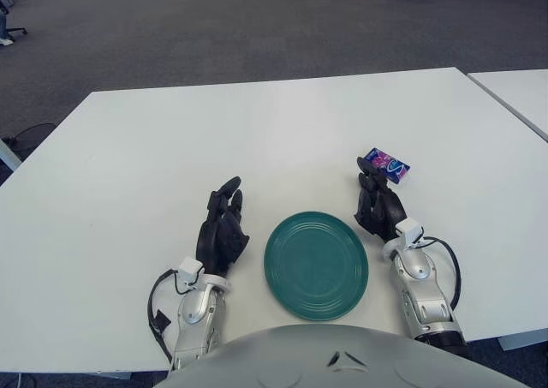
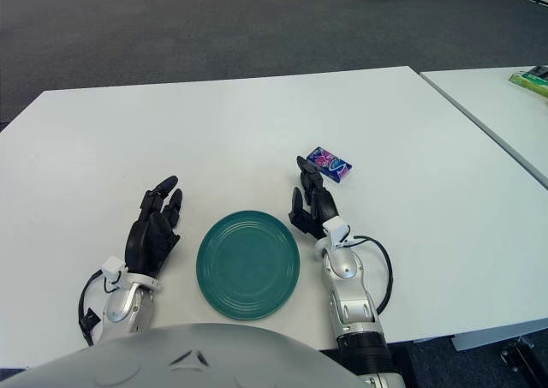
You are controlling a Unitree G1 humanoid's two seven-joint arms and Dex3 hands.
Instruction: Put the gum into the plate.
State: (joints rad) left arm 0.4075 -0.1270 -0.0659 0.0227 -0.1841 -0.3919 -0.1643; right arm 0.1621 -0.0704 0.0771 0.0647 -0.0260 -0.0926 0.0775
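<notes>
Both hands flank the plate, left hand idle with fingers relaxed, right hand spread-fingered just short of the gum, apparently poised to grasp it.

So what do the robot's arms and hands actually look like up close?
Each robot hand, left and right, is matte black with three thick, jointed fingers. A small white block sits at each wrist, and behind it the forearms are silver-grey metal casings. Thin black cables loop out beside both forearms.
</notes>
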